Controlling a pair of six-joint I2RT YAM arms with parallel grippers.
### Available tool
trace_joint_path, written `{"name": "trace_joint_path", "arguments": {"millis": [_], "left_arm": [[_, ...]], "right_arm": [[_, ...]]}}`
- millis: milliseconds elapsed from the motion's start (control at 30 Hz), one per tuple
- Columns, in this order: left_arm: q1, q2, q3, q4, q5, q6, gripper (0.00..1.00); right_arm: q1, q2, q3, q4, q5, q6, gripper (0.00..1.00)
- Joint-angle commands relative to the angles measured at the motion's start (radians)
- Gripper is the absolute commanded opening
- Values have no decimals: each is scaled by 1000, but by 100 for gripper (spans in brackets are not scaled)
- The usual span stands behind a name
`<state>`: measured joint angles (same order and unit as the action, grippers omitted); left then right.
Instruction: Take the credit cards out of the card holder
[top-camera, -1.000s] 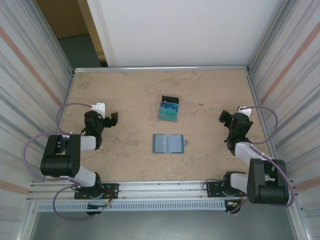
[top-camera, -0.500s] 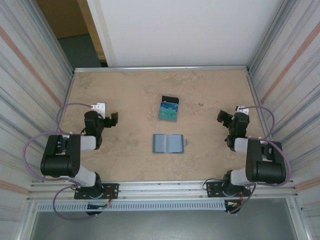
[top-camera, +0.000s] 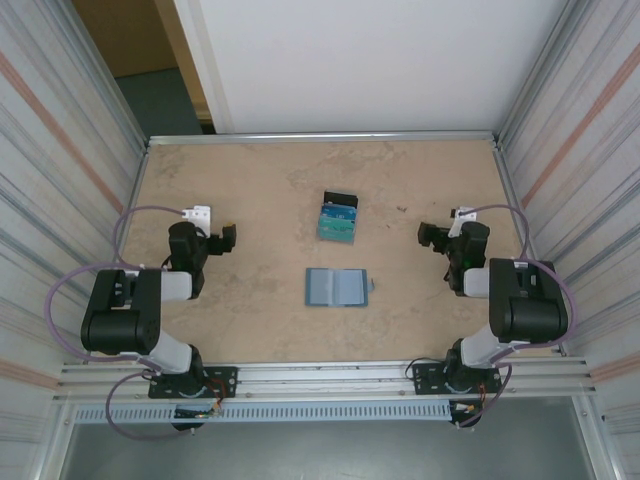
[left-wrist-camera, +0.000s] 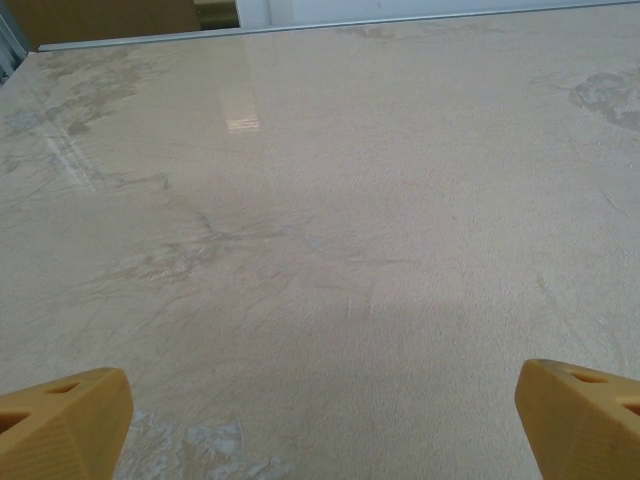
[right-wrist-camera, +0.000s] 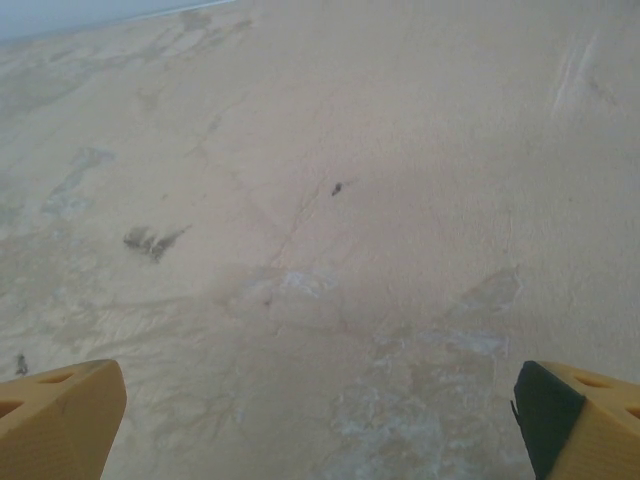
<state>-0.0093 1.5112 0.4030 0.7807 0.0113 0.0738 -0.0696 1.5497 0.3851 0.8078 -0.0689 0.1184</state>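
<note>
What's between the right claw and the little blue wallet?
Just bare table lies between the right gripper and the card holder, as the top view shows.

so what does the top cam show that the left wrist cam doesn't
Top view: the card holder lying open mid-table. Behind it is a black-ended tray with what look like teal and blue credit cards. The left arm and right arm stand on either side, apart from both. Left wrist view: a close look at the left jaws, yellow fingertips wide apart with nothing between them. Shared: the beige mottled table.
</note>
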Motion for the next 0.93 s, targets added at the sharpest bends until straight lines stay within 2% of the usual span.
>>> {"name": "trace_joint_path", "arguments": {"millis": [0, 900], "left_arm": [[-4, 0, 6, 14, 13, -7, 99], [-8, 0, 8, 12, 8, -7, 99]], "right_arm": [[22, -3, 25, -3, 65, -27, 99], [26, -7, 23, -6, 70, -30, 99]]}}
